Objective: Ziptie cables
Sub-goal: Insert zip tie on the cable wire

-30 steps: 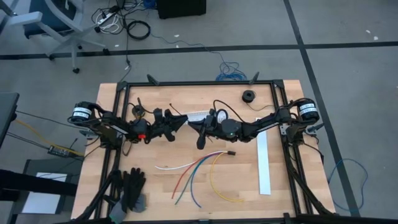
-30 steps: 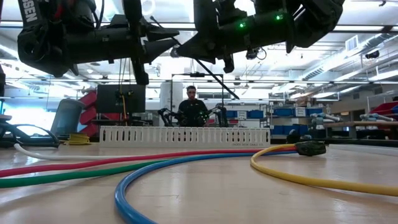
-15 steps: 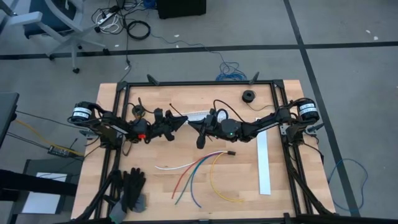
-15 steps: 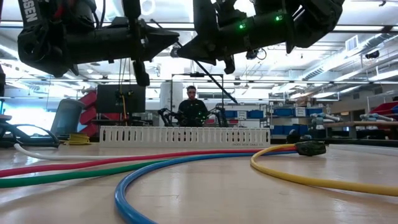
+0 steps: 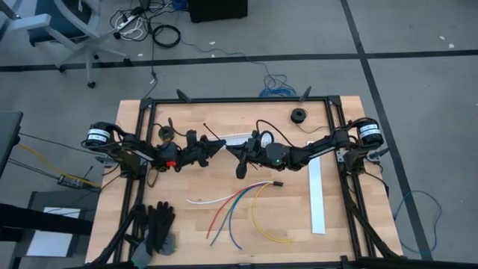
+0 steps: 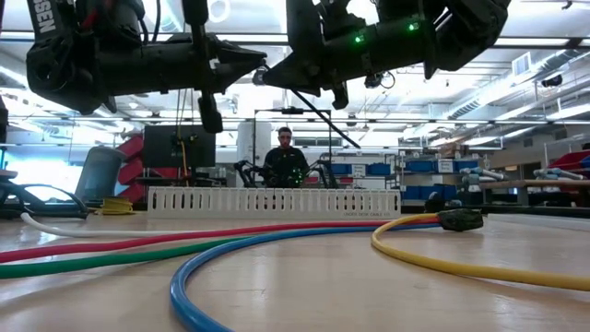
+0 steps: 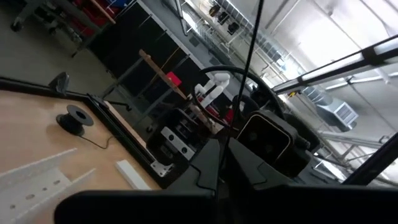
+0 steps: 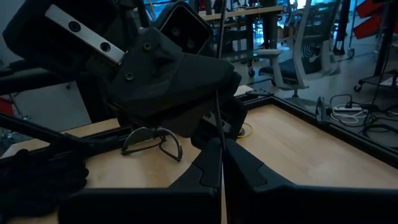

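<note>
1. Cables (image 5: 239, 209), thin loose wires in red, green, blue, yellow and white, lie fanned on the wooden tabletop (image 5: 343, 217), not yet bundled.
2. Left claw (image 5: 218, 146) has just pinched shut on a thin black zip tie (image 5: 211, 134), meeting the closed right claw (image 5: 230, 149).
3. Both claws hover above the cables, well clear.

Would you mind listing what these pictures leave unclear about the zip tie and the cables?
- High view: the thin black strip between the left end effector and right end effector is too small to identify.
- Low view: the cables are cut off by the frame's edges.
- Wrist views: the cables are out of frame.
</note>
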Motion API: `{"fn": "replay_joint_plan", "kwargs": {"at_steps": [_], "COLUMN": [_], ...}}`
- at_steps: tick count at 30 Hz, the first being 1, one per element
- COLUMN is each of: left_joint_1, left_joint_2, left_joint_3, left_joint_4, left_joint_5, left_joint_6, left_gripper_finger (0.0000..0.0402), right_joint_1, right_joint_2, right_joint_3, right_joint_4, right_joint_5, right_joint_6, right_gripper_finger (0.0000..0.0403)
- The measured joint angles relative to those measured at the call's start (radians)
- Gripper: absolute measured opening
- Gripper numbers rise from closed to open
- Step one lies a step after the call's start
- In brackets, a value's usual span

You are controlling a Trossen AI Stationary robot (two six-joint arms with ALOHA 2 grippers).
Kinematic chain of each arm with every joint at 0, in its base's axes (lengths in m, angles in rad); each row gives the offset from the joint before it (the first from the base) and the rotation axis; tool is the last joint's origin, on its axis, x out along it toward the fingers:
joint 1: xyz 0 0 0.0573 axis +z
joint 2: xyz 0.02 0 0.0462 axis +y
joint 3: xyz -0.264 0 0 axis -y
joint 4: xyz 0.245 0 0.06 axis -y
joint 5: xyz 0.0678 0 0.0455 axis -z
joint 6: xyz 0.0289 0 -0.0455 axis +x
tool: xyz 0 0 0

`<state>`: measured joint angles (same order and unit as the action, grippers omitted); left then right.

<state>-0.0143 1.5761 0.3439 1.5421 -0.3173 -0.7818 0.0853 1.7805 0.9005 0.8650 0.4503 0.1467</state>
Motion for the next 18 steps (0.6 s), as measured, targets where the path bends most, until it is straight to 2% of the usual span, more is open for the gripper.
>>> {"fn": "replay_joint_plan", "kwargs": {"at_steps": [9,18], "left_joint_1": [0.0,0.001], "left_joint_2": [0.0,0.0], "left_joint_3": [0.0,0.0], "left_joint_4": [-0.005,-0.008], "left_joint_5": [0.001,-0.003], "left_joint_6": [-0.086,-0.087], "left_gripper_finger": [0.0,0.0], "right_joint_1": [0.0,0.0], "right_joint_2": [0.0,0.0], "right_joint_3": [0.0,0.0], "right_joint_4": [0.0,0.018], "right_joint_5": [0.021,0.027], "right_joint_6": [0.0,-0.018], "right_gripper_finger": [0.0,0.0]}}
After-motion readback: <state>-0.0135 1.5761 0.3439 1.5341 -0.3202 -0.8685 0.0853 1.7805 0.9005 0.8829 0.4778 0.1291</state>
